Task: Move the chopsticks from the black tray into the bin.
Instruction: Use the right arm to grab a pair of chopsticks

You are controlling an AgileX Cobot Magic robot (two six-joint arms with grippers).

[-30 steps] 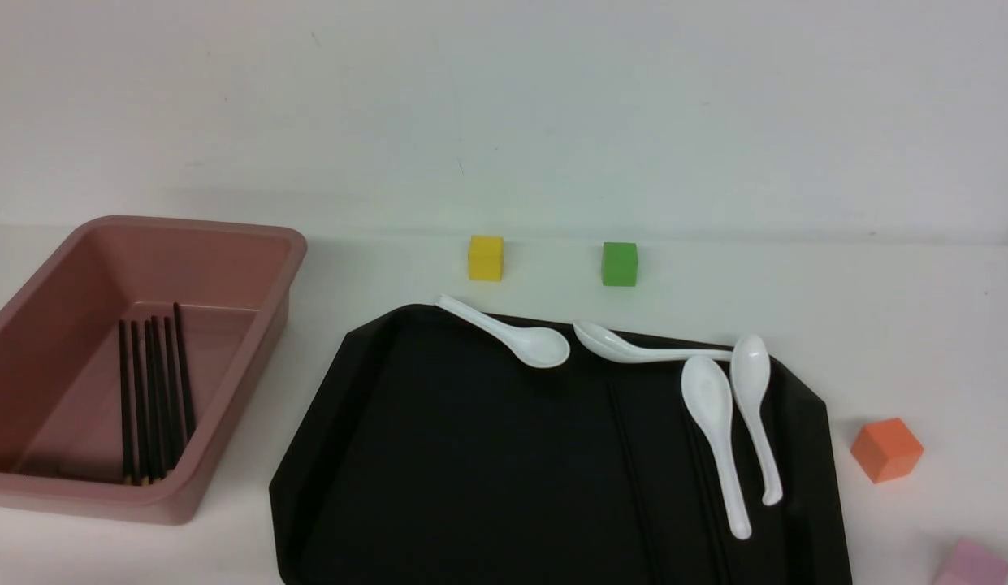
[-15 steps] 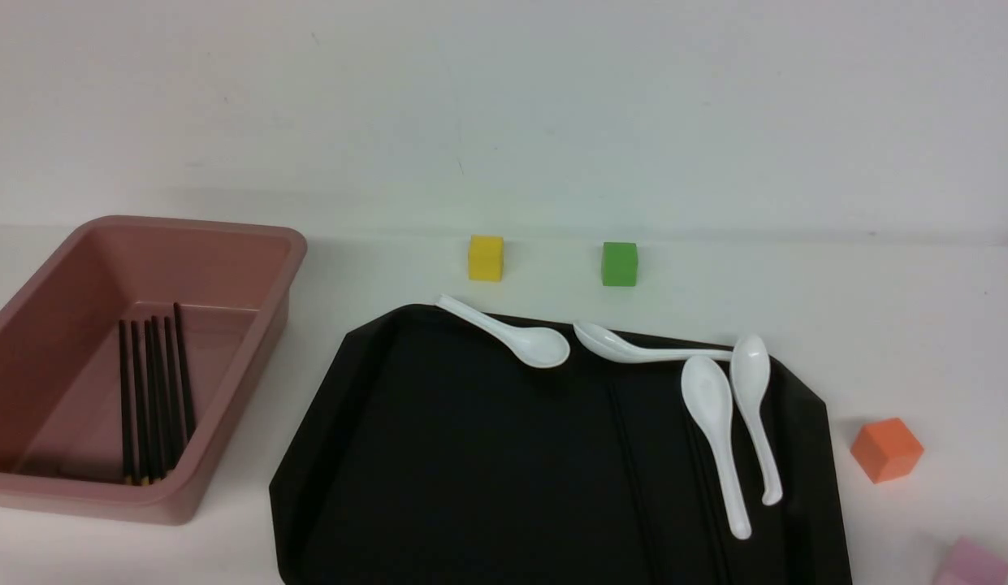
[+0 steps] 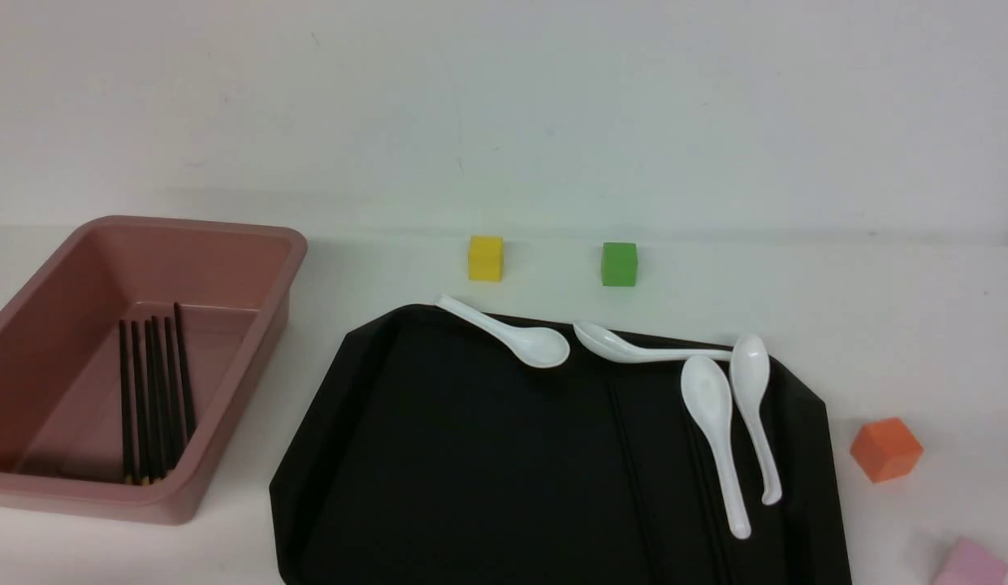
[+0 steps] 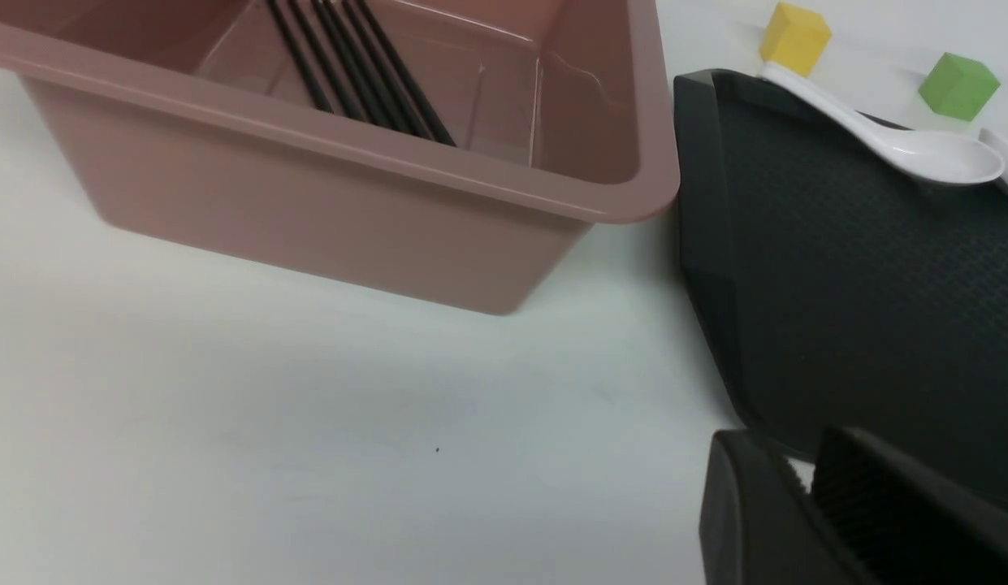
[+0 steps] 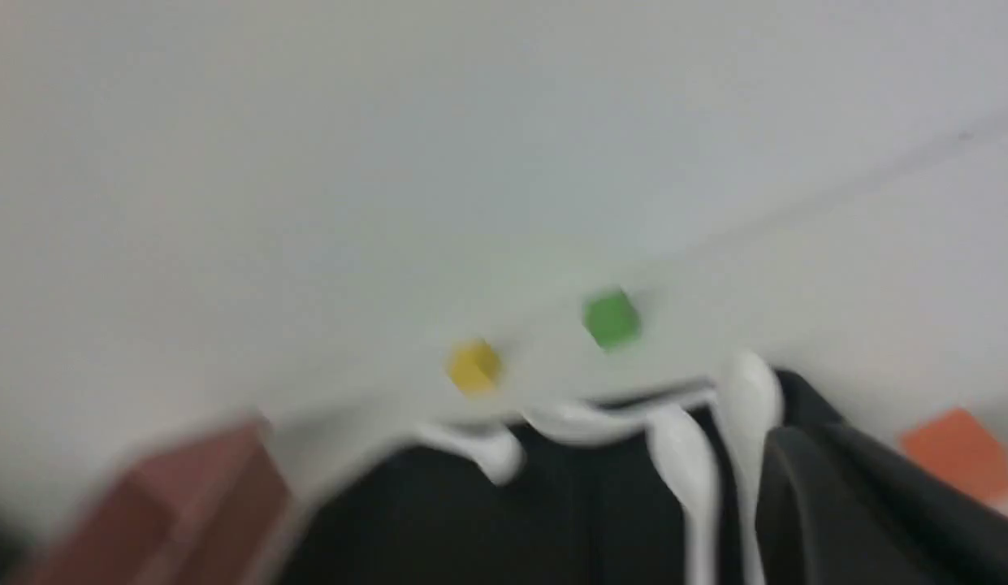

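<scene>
3 spoons crowd the black tray's far right; 1 at the back, left of centre

Bin: dusty pink, plain. Chopsticks in the bin: black with small yellow-gold ends. Tray: glossy black; left wrist view shows a fine grid texture on its floor. Chopsticks on the tray: black on black, barely readable. Spoons: glossy white. Cubes: yellow cube, green cube, orange cube, pale pink cube. Table: white. Left fingers: black, one pad finely ribbed. Right fingers: dark grey-black, blurred.
</scene>
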